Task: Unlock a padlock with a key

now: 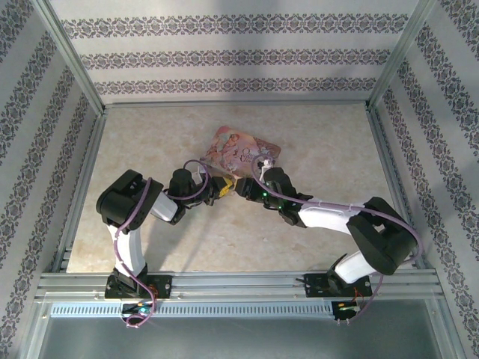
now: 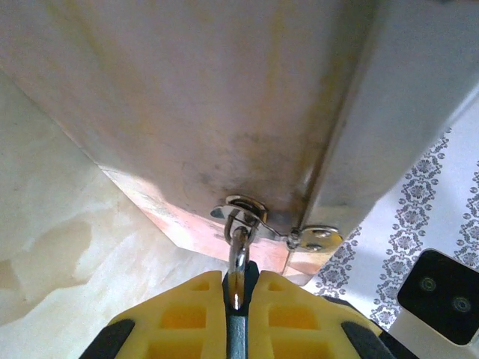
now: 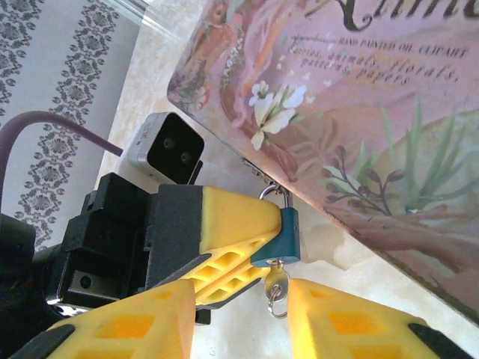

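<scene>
Padlock [image 3: 286,235], teal-bodied and silver-shackled, tight between left fingers [image 3: 232,228]; key [image 3: 274,280] in its base, right fingers [image 3: 352,329] apart.

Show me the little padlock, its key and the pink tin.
padlock [image 3: 287,238]: right wrist view, on its teal body.
key [image 3: 275,282]: right wrist view, on its head.
pink tin [image 3: 352,112]: right wrist view, on its painted lid.
</scene>
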